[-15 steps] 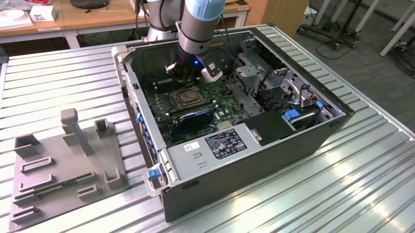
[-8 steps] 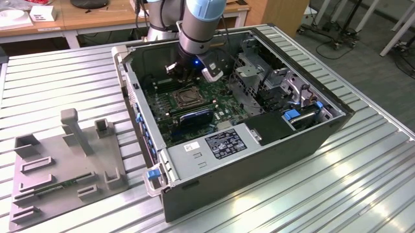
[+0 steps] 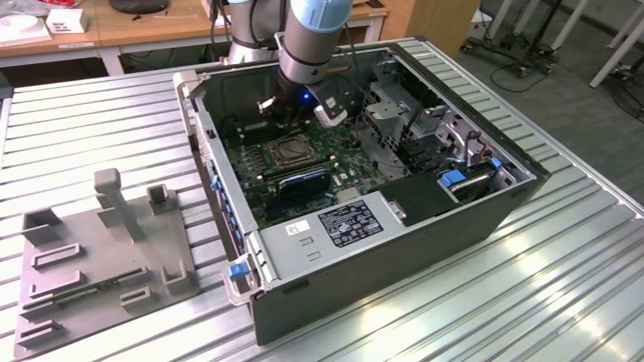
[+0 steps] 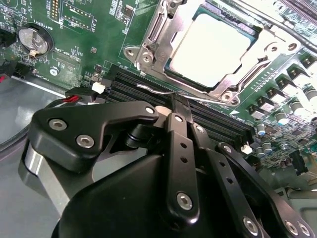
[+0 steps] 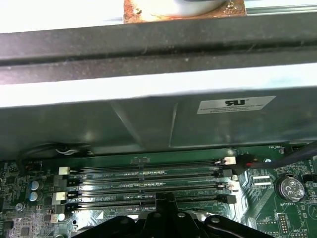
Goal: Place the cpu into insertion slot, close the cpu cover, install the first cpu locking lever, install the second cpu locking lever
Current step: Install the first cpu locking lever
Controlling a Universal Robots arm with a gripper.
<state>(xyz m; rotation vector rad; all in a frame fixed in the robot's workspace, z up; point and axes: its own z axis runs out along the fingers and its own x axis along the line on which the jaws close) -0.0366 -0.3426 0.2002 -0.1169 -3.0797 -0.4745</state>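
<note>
Slatted metal table (image 3: 563, 286) runs across the foreground of the exterior view, carrying an open computer case (image 3: 403, 249) that lies on its side. At the exterior view's left, well apart from the case, sits a grey moulded fixture (image 3: 101, 256) with upright posts and shallow pockets. From the far side the robot arm (image 3: 312, 38) reaches down into the case, over the far part of the green motherboard (image 3: 337, 154).

The gripper (image 3: 302, 113) hangs low over the board, just beyond the insertion slot (image 3: 292, 151). In the second wrist view the gripper (image 4: 176, 101) looks closed, its black fingers (image 4: 181, 129) drawn together into one narrow tip above the long black memory slots (image 4: 218, 119). The first wrist view shows the same tip (image 5: 166, 197) at the edge of those slots (image 5: 148, 181), facing the case's grey wall.

The cpu cover (image 4: 237, 79) lies flat over the socket, framing the cpu (image 4: 213, 47), which is seated inside with its pale metal top showing through the cut-out. A thin wire locking lever (image 4: 153, 89) runs along the cover's near edge and meets the gripper's tip; whether it is pinched there cannot be told. A coin battery (image 4: 35, 39) sits on the board, well apart from the socket.
</note>
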